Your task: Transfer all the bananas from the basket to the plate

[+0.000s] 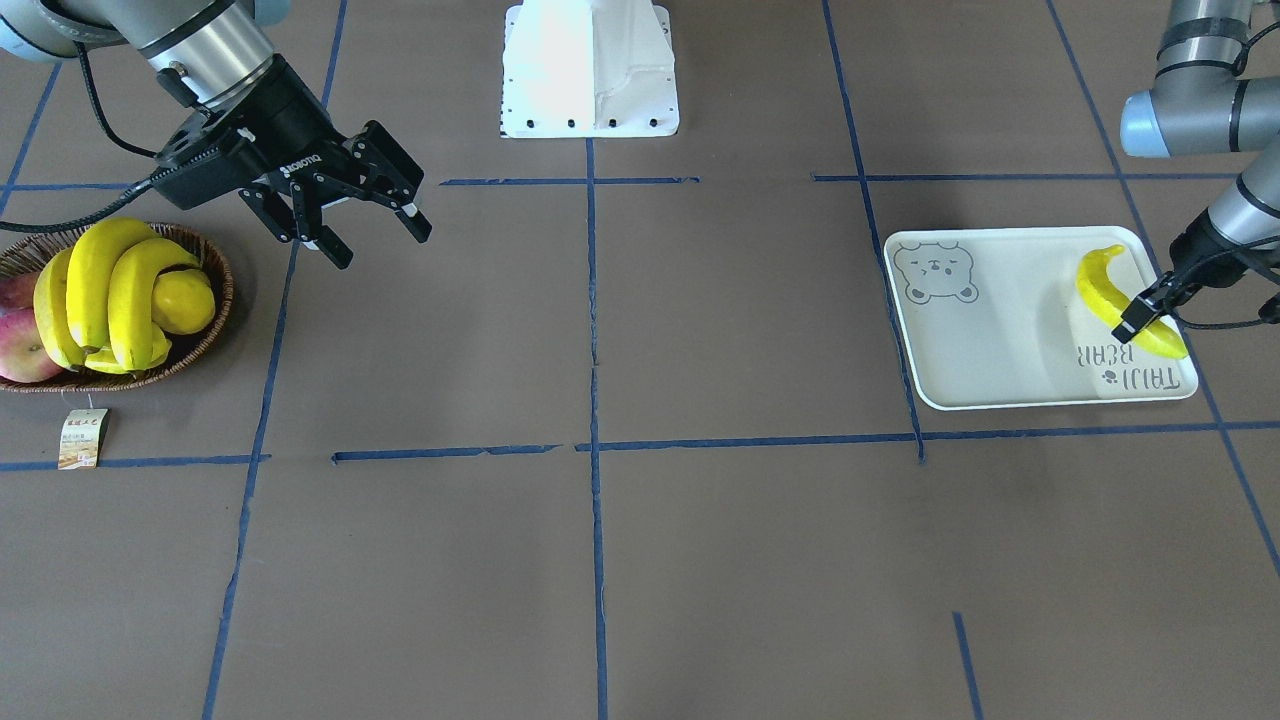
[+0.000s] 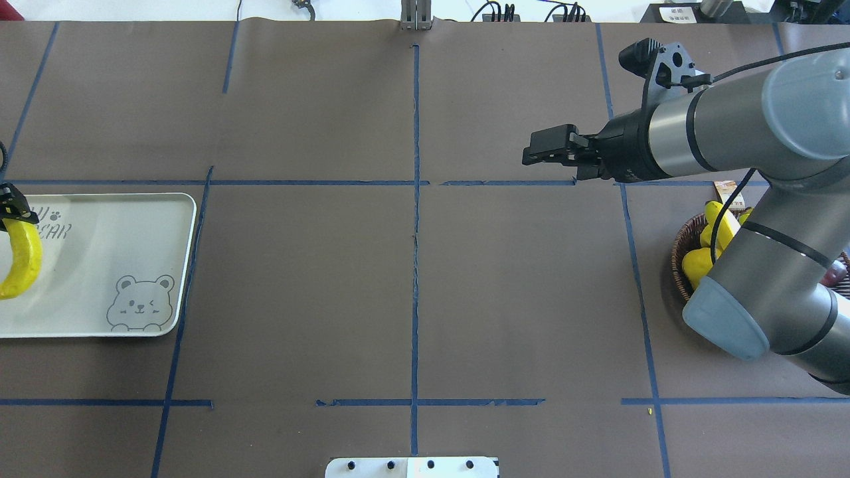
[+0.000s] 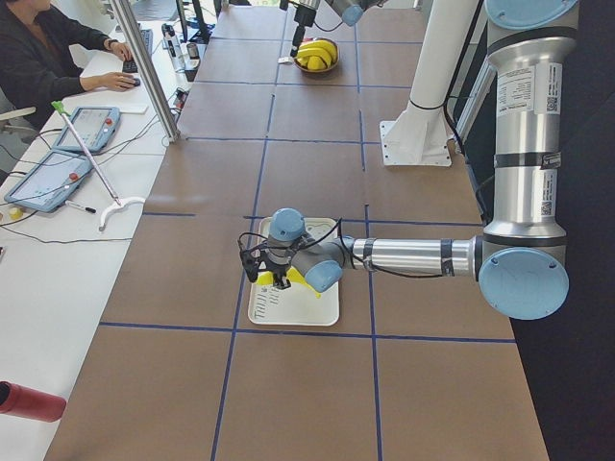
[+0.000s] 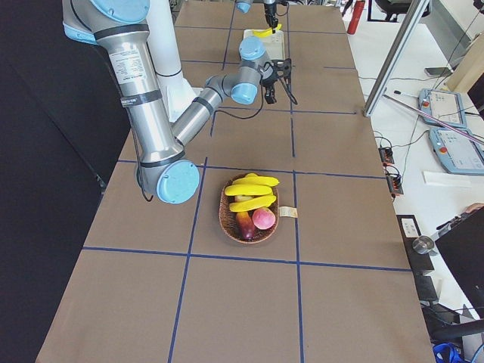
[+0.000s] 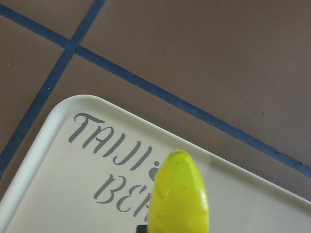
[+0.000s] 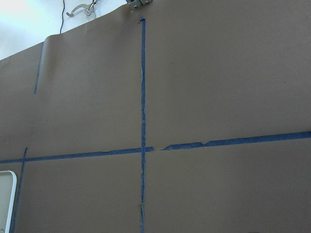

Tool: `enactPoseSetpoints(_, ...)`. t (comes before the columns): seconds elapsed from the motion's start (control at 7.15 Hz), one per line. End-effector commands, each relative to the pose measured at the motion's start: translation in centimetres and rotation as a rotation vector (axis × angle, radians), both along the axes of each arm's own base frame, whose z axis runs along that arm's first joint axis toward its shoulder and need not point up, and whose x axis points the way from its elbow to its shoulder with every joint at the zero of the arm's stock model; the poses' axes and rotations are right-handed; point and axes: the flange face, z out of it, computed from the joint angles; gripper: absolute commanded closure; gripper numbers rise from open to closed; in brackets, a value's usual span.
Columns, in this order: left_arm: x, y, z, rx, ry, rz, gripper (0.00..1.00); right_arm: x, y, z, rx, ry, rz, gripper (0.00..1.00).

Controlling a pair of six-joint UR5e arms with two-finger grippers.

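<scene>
I see a brown tabletop [image 1: 750, 560] gridded with blue tape [image 1: 592, 300], with a white pedestal base [image 1: 590, 70] at the middle of one long edge. Near the tabletop's right-hand end sit a lemon [image 1: 185, 300] and a red apple [image 1: 22, 358]. Along the opposite long edge runs a white bench [image 3: 58, 250] carrying two tablets [image 3: 86, 130], with a person [image 3: 38, 48] seated at it.

— Where does everything lie?
— Three bananas [image 1: 95, 280] lie in the basket [image 1: 205, 340] at the surface's [image 1: 600, 560] right end. A lone banana [image 1: 1098, 283], gripped by the left pincer [image 1: 1140, 318], is over the plate [image 1: 1000, 330] at the left end.
</scene>
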Motion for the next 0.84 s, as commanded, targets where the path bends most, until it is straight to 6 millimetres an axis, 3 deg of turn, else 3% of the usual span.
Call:
enactPoseSetpoints(0.0,0.1,0.0,0.4,-0.002,-0.001,0.003,0.01,0.0,0.1,-0.1,0.001,-0.003,-0.003,0.0)
enactPoseSetpoints(0.42,0.1,-0.7,-1.3,0.049,0.027,-0.003,0.01,1.4,-0.5,0.9,-0.031,0.026,0.013,0.0)
enactPoseSetpoints(0.56,-0.7,-1.2,-2.5,0.075,0.036,-0.02,0.01,2.7,-0.9,2.1,-0.022,0.077,0.013,0.0)
enactPoseSetpoints(0.7,-1.3,-1.4,-3.4,0.094,0.042,-0.035,0.01,4.4,0.8,4.7,0.031,0.181,-0.042,0.0)
